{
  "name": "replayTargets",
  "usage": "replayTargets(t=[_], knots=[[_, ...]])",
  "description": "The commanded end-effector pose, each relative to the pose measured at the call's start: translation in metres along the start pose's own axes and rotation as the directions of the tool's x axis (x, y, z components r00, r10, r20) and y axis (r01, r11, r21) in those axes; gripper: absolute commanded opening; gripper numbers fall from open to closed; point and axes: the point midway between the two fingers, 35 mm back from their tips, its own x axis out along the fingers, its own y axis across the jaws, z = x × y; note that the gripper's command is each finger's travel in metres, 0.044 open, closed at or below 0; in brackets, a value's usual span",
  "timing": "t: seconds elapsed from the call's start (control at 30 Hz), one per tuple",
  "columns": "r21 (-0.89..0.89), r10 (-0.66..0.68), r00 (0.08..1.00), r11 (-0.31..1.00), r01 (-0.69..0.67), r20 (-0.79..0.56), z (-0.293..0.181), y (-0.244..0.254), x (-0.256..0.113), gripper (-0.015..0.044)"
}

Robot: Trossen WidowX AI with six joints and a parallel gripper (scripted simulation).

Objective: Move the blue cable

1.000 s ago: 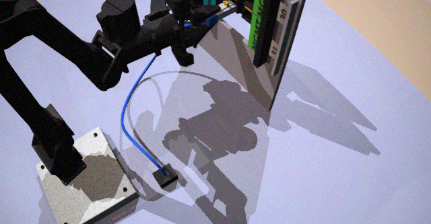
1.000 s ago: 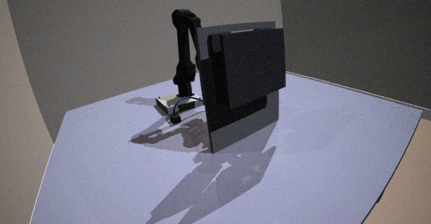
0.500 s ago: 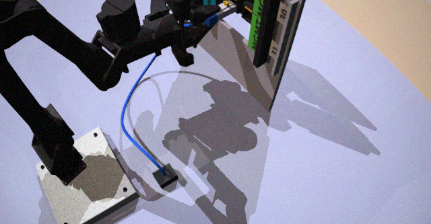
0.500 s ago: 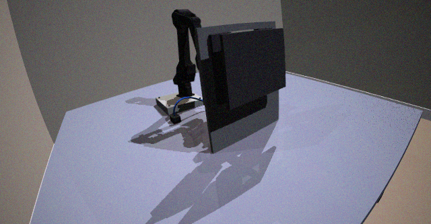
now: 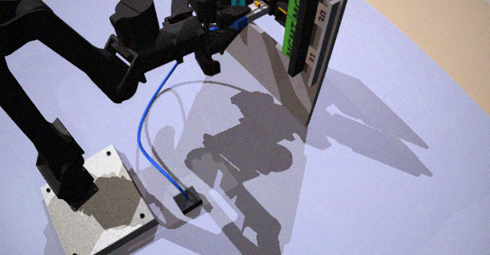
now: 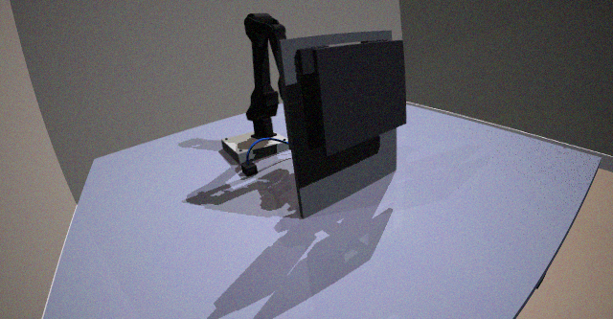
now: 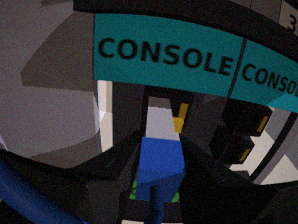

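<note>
right of panel (image 5: pixel 311 106) (image 6: pixel 349 163): open air above table (image 5: pixel 383 209) (image 6: pixel 479 242) | ahead of fingers: port block (image 7: pixel 167 92) | near block (image 5: pixel 188 200) (image 6: pixel 249 168): blue cable (image 5: pixel 138 132) (image 6: pixel 261 140) arches across

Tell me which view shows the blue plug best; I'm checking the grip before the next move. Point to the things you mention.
The wrist view: it shows the blue plug (image 5: pixel 240 23) (image 7: pixel 161 156) large, between the fingers of the gripper (image 5: pixel 239 22) (image 7: pixel 158 139). The top view shows it small, partly covered by the fingers. The exterior view doesn't show it.
</note>
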Motion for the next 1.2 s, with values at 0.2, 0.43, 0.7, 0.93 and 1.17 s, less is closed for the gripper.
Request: replayTargets(t=[0.2,0.43,0.7,0.93,1.17], knots=[[-0.001,0.001,1.000,1.000,-0.001,0.004,0.0017,-0.0006,0.0017,0.0000],[-0.001,0.001,1.000,1.000,-0.001,0.002,0.0005,0.0000,-0.0019,0.0000],[0.000,0.000,1.000,1.000,0.000,0.004,0.0007,0.0000,-0.0035,0.0000],[0.000,-0.001,1.000,1.000,0.001,0.004,-0.0003,-0.0012,-0.0033,0.0000],[0.000,-0.001,1.000,1.000,0.001,0.004,-0.0003,-0.0012,-0.0033,0.0000]])
